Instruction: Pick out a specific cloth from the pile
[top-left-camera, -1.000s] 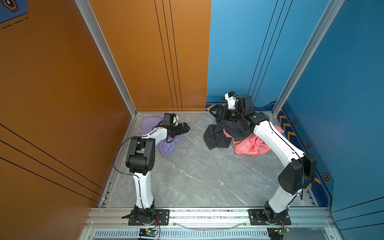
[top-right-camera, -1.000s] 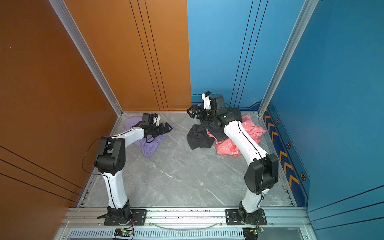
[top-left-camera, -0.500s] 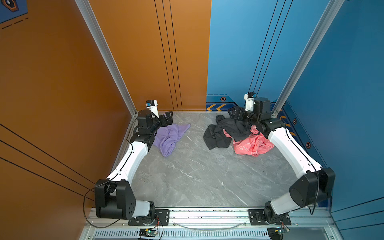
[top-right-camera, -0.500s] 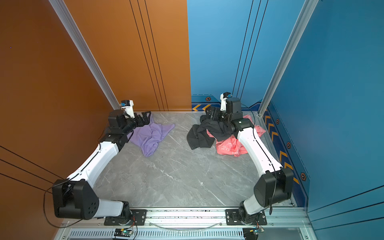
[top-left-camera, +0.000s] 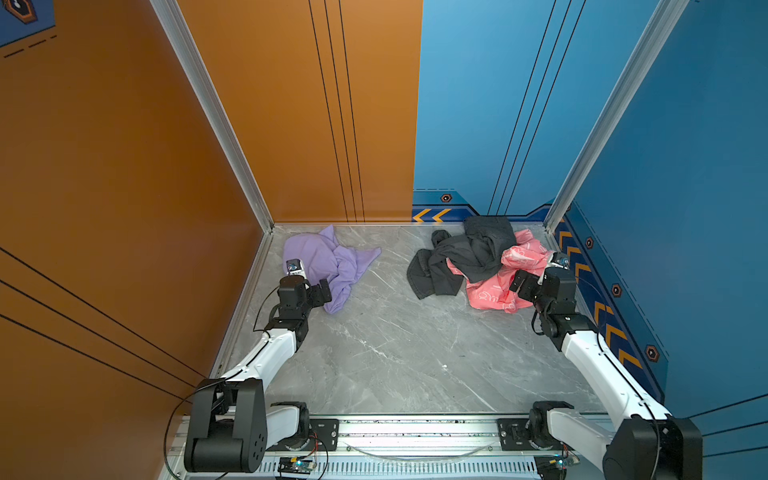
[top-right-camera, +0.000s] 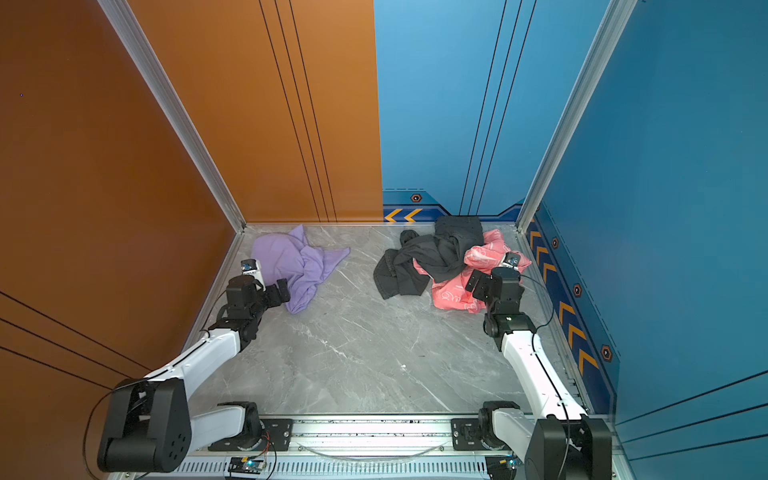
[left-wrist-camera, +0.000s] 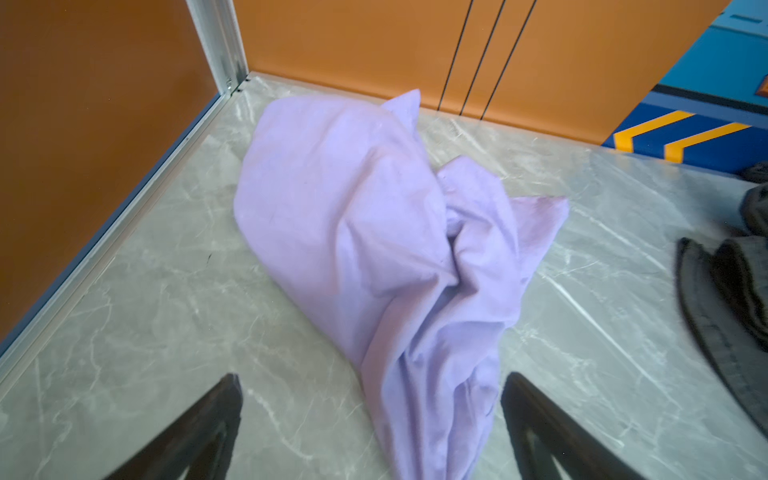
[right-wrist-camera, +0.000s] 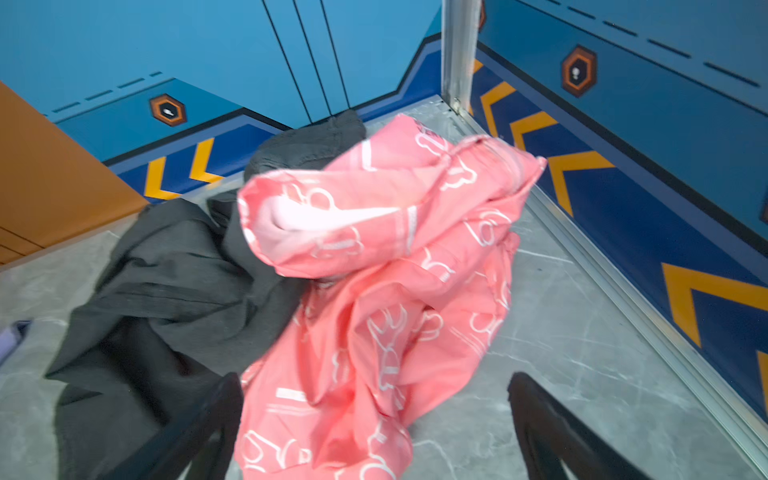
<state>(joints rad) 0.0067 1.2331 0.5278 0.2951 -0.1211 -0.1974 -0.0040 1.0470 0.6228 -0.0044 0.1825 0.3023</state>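
White arm links (top-left-camera: 272, 353), black joints (top-left-camera: 226, 424), thin black cables (top-left-camera: 261, 308), black left claw (top-left-camera: 323, 291) and right claw (top-left-camera: 521, 282)

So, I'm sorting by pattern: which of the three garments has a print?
The pink garment, covered in white outline drawings; the purple cloth and the dark grey garment are plain.

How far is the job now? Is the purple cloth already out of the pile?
Done, it seems: the cloth lies alone on the table, clearly apart from the pile. In hand: nothing; the left tool and the right tool are both open and hold nothing. Left: probably nothing more to pick.
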